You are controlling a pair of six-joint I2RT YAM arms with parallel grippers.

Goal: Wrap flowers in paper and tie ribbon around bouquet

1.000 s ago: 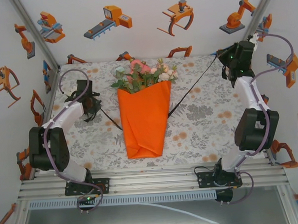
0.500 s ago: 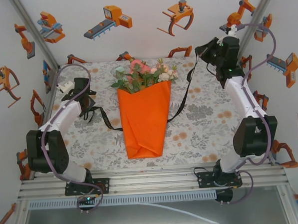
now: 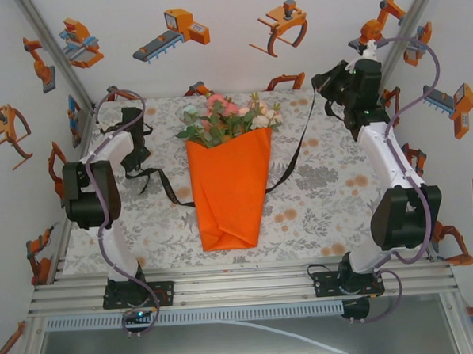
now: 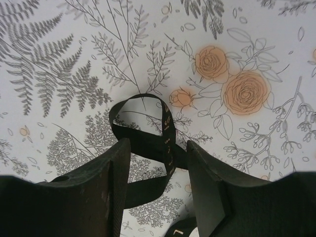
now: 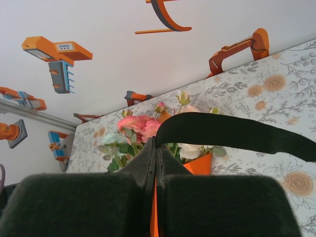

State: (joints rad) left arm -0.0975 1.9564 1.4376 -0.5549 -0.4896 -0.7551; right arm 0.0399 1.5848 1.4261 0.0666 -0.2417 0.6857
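The bouquet (image 3: pixel 232 213) lies mid-worktop (image 3: pixel 325 196), its flowers (image 3: pixel 229 118) spilling from the far end of the orange paper (image 3: pixel 228 173) cone. To its left, the left gripper (image 4: pixel 159 150) stands spread above a loose loop of the black ribbon (image 4: pixel 166 133) lying on the worktop. The right gripper (image 5: pixel 154 148), raised at the far right, is pressed together on the ribbon's other end, which slopes down to the cone's right edge.

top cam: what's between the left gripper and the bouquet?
The black ribbon, lying slack on the tablecloth from the left gripper to the bouquet; otherwise bare cloth. This shows in the top view.
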